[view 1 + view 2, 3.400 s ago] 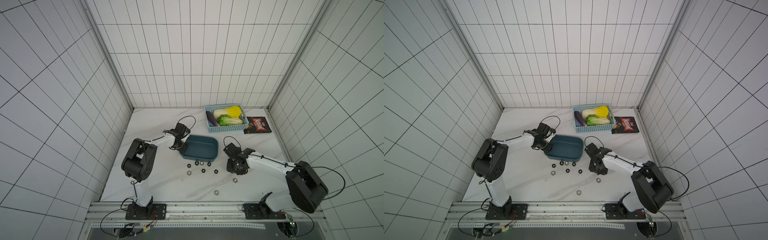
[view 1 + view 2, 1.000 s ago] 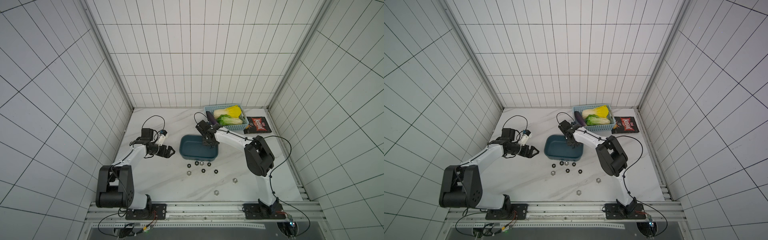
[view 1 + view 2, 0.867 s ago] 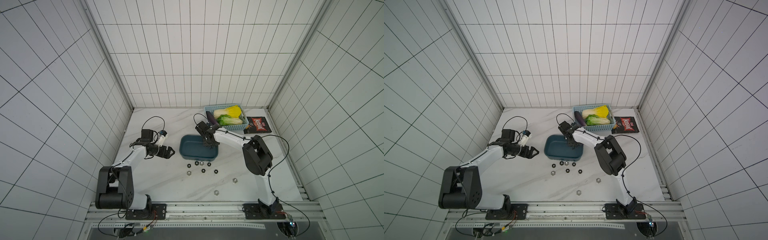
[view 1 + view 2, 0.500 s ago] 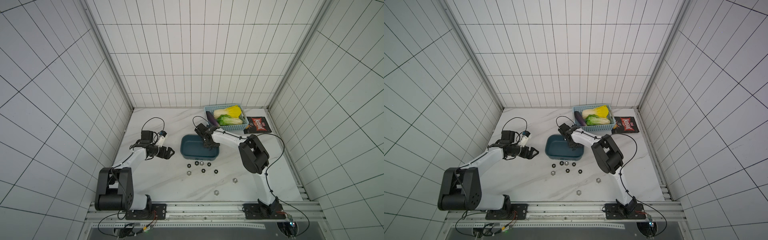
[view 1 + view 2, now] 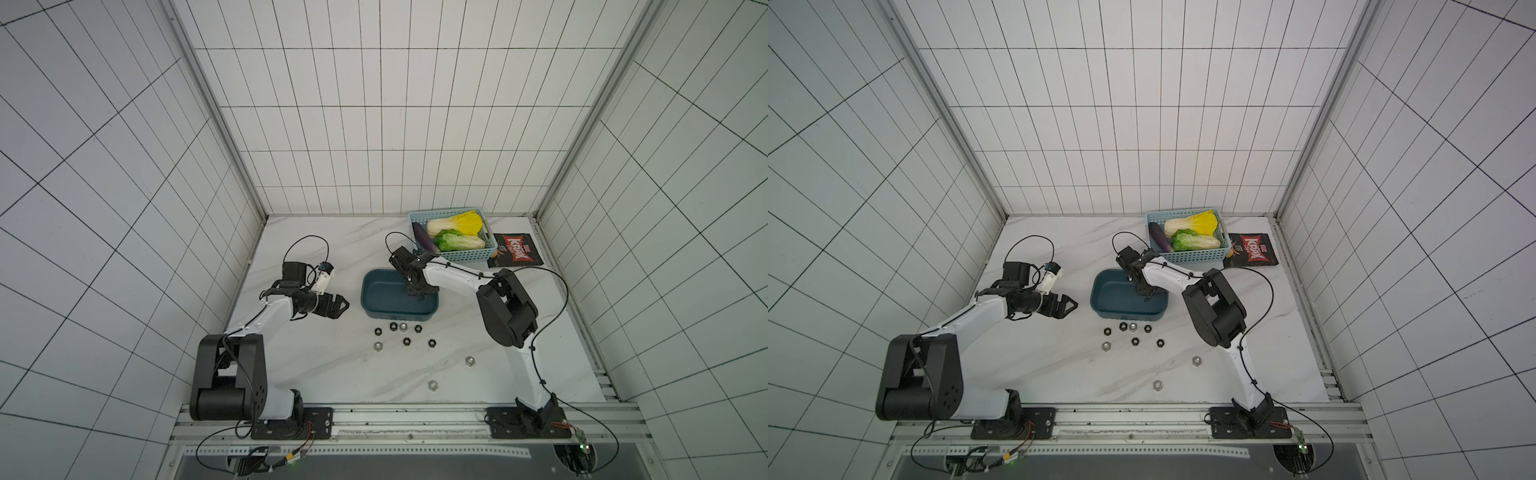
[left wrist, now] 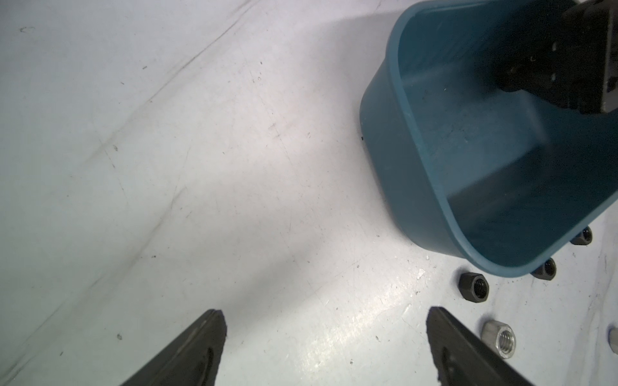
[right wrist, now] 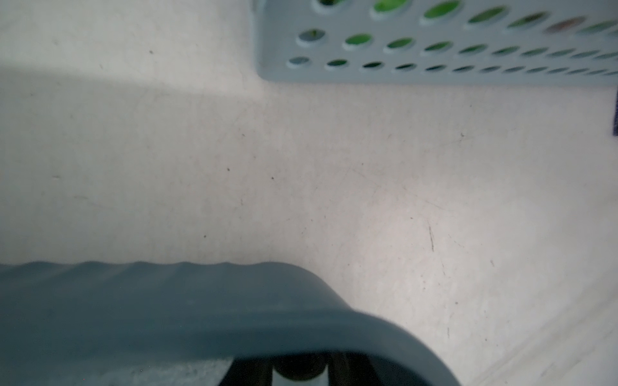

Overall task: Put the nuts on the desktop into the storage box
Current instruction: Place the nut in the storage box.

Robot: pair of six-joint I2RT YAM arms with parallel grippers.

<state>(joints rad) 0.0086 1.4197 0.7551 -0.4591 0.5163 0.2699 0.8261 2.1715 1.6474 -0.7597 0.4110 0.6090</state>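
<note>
Right wrist view: right gripper (image 7: 297, 371) down inside box (image 7: 167, 300), clamped on a small round piece (image 7: 296, 367), too blurred to name.
Left gripper (image 6: 324, 314): jaws spread wide and empty, over desktop (image 6: 167, 167) beside the box's short end, apart from it. Box: dark teal, on the desktop mid-table. Nuts (image 5: 407, 341): nine in both top views, black and silver, loose on the desktop along the box's near side; two silver ones lie well apart, nearer the arm bases. Basket (image 5: 453, 254): light blue, behind the box, near it.
</note>
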